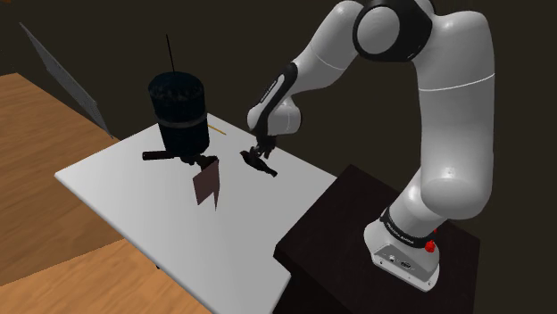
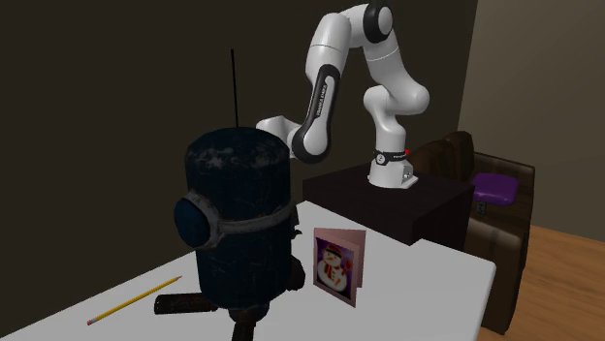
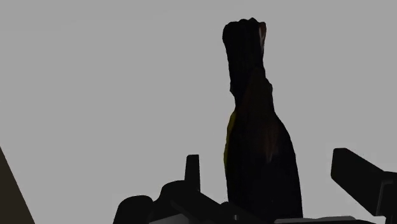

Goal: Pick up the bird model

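White tabletop [image 1: 134,192] stands on a wooden floor [image 1: 36,116] in front of dark walls. Nearest in the shoulder view, at 4 o'clock of the picture, is the dark stand [image 1: 339,232], and the white arm [image 1: 446,116] on it reaches towards 10 o'clock over the table. The black gripper [image 1: 261,145] hangs just above the bird model [image 1: 261,164], a small dark bird that rests on the table near the edge beside the stand. In the wrist view the two fingers [image 3: 192,168] stand apart, one on each side of the bird. Neither touches it, so it is between them but not held. Near the bird, at 8 o'clock of it, a small folded card [image 1: 207,183] stands upright. Farther, at 10 o'clock of the bird, stands a big dark round figure [image 1: 178,107] with a goggle band and a thin rod on top. In the second exterior view a yellow pencil [image 2: 131,300] lies at 8 o'clock of the figure.
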`<action>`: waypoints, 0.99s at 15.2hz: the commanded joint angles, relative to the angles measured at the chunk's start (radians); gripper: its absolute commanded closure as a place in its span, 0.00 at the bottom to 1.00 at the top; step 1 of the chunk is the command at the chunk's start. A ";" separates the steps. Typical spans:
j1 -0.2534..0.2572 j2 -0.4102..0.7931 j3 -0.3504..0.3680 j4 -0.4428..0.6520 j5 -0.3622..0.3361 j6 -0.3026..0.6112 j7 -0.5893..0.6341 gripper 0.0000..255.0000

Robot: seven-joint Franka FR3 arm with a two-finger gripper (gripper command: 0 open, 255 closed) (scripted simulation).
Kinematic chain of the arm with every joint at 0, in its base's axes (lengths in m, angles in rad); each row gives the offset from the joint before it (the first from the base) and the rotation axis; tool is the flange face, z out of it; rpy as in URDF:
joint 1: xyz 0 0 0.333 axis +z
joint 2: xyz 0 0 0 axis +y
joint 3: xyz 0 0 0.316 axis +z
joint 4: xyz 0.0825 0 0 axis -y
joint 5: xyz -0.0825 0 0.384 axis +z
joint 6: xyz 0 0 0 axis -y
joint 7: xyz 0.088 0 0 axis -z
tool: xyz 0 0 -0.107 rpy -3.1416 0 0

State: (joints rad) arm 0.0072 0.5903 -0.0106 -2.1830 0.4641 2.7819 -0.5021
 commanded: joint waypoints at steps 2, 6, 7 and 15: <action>-0.004 0.023 0.007 0.011 0.005 0.013 -0.005 0.00; -0.004 0.024 0.007 0.011 0.006 0.013 -0.006 1.00; -0.004 0.023 0.007 0.011 0.006 0.013 -0.006 1.00; 0.007 -0.019 -0.007 -0.004 -0.006 -0.014 0.009 1.00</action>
State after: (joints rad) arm 0.0102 0.5835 -0.0140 -2.1827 0.4611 2.7751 -0.4980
